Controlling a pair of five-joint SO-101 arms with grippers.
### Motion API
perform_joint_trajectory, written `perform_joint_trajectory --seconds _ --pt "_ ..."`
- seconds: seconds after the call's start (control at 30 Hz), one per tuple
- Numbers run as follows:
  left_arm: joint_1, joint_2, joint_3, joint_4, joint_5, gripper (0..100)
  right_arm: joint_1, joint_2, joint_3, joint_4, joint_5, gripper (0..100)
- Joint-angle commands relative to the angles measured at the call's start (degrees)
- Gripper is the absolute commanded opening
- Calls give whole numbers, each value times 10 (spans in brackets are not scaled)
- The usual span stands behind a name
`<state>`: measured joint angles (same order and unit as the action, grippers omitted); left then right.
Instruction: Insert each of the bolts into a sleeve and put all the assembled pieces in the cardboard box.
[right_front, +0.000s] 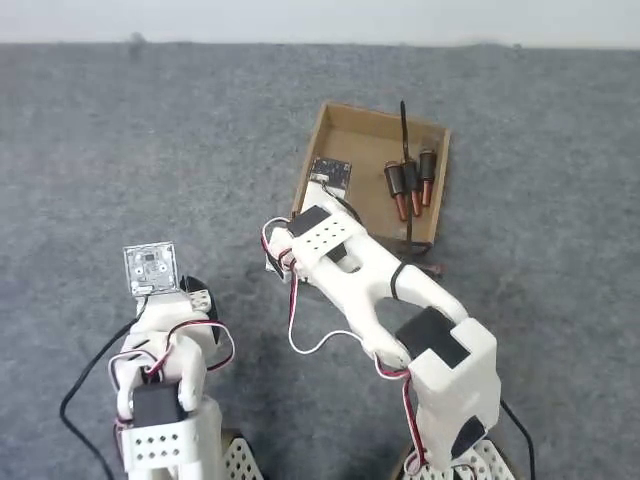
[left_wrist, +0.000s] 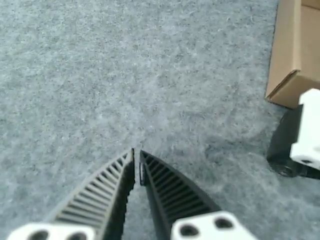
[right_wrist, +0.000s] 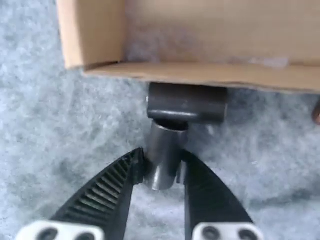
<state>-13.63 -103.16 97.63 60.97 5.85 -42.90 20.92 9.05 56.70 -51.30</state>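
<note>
Right hand (right_wrist: 161, 156): part open around grey shiny bolt (right_wrist: 166, 137).
Sleeve (right_wrist: 186, 102): dark cylinder against box (right_wrist: 90, 35).
Left hand (left_wrist: 137, 153): closed, empty.

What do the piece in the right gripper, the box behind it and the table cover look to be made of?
The piece in the right gripper is probably metal: smooth and grey, with a soft sheen. The cardboard box is plain brown and matte, with a folded edge. The table cover looks like grey felt or carpet, judging by its fuzzy nap.
</note>
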Motion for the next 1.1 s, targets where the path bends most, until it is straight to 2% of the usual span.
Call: perform_joint_trajectory --seconds 0.0,0.2,0.3,0.7,1.07 --pt "-2 -6 -11 1 -4 18 -2 -12 -23 -11 -6 74" --pt "-2 -6 -11 1 -4 18 1 -12 -23 -3 1 69" --pt "-2 -6 -11 1 -4 18 7 -23 -23 24 47 69" --pt "-2 -6 -11 1 -4 18 97 -177 -19 274 170 69" --pt "-1 -6 -11 1 -4 18 239 -192 -5 410 389 69"
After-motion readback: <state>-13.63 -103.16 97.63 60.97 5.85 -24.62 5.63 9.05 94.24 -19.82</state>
